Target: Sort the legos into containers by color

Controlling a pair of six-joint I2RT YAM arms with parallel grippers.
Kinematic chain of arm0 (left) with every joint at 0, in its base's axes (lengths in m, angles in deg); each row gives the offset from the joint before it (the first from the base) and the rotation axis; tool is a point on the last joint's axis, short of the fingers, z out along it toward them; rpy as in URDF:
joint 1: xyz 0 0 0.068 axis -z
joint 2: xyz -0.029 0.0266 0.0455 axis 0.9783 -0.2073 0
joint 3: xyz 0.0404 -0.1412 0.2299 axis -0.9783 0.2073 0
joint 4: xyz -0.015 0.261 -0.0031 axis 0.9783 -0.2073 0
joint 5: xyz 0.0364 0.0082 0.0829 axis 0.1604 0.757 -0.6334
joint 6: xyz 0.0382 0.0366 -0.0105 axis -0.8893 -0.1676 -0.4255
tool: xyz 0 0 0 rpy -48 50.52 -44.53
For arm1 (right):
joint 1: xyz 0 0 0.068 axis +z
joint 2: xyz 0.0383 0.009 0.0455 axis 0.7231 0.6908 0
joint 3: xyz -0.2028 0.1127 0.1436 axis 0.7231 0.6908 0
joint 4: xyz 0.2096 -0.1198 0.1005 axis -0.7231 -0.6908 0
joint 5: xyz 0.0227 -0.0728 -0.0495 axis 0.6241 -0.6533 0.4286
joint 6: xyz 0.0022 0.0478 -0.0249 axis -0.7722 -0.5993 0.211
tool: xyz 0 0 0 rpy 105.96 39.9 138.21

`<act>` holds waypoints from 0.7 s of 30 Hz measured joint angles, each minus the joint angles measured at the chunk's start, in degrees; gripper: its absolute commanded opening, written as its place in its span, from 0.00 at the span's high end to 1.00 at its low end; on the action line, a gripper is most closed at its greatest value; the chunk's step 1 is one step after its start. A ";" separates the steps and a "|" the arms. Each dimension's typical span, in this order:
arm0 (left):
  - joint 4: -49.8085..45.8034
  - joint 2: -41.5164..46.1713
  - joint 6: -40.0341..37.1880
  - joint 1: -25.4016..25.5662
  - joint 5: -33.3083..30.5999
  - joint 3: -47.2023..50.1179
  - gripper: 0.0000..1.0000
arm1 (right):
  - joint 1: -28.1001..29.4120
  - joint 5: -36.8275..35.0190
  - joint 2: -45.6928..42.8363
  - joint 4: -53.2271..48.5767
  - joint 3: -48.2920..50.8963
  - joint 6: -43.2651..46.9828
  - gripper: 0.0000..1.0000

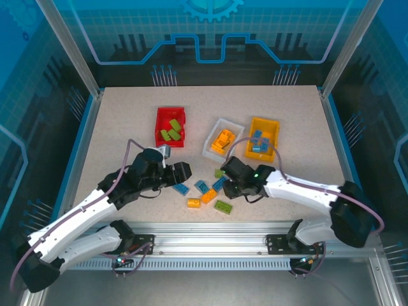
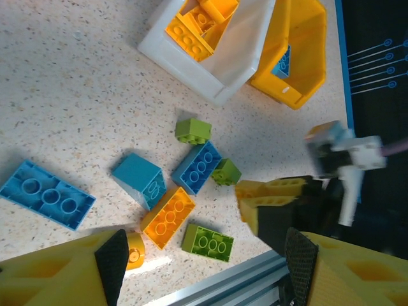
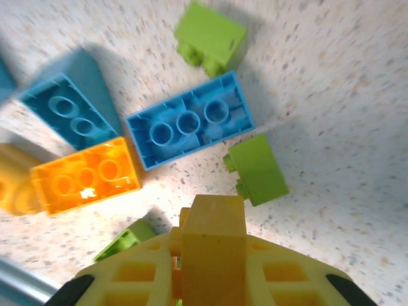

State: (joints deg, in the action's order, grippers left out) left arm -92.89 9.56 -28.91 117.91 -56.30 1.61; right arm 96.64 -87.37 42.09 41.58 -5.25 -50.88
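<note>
Bare tabletop (image 1: 115,127) lies open at 9 and 12 o'clock. The red bin (image 1: 158,127), white bin (image 1: 210,136) and yellow bin (image 1: 268,125) stand mid-table, holding green, orange and blue bricks in turn. The loose legos (image 1: 203,187), in all three colours, cluster at 6 o'clock of the white bin, near the front rail (image 1: 210,227). The left gripper (image 2: 205,255) hangs over them, jaws wide and empty. The right gripper (image 3: 213,217) has its jaws closed on an orange brick, just beside a small green brick (image 3: 255,169).

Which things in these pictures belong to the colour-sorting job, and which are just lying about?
Belongs to the job:
red bin with green bricks
white bin with orange bricks
yellow bin with blue bricks
loose bricks awaiting sorting

Just there:
table
metal rail
arm cable
</note>
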 measured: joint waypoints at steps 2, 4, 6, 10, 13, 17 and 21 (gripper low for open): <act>0.76 -1.01 0.00 0.24 0.63 -0.13 0.29 | -1.99 -0.22 -2.51 -1.81 -2.54 0.44 0.83; 1.40 -2.29 0.00 0.44 1.03 -0.61 0.29 | -5.07 0.00 -3.04 -2.36 -5.68 1.29 0.84; 2.14 -3.63 0.00 0.52 1.05 -1.25 0.29 | -8.85 0.61 -1.62 -2.43 -9.73 2.19 0.84; 3.61 -6.21 -0.02 1.11 1.01 -2.97 0.29 | -15.17 1.55 7.91 -1.55 -20.85 3.39 0.86; 4.00 -7.65 -0.07 1.60 0.98 -3.89 0.29 | -18.12 1.77 17.40 -1.25 -29.59 3.58 0.87; 4.09 -9.92 -0.28 2.01 0.76 -4.96 0.29 | -21.03 1.29 28.11 -1.99 -38.82 3.02 0.87; 4.09 -11.63 -0.57 2.62 0.59 -4.98 0.30 | -22.38 -0.22 34.99 -5.46 -45.46 2.21 0.88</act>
State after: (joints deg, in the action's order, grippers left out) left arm -88.80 -2.07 -29.48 120.54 -55.71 -3.38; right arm 74.25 -87.59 77.08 36.12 -50.71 -48.67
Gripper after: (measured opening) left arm 0.705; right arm 0.229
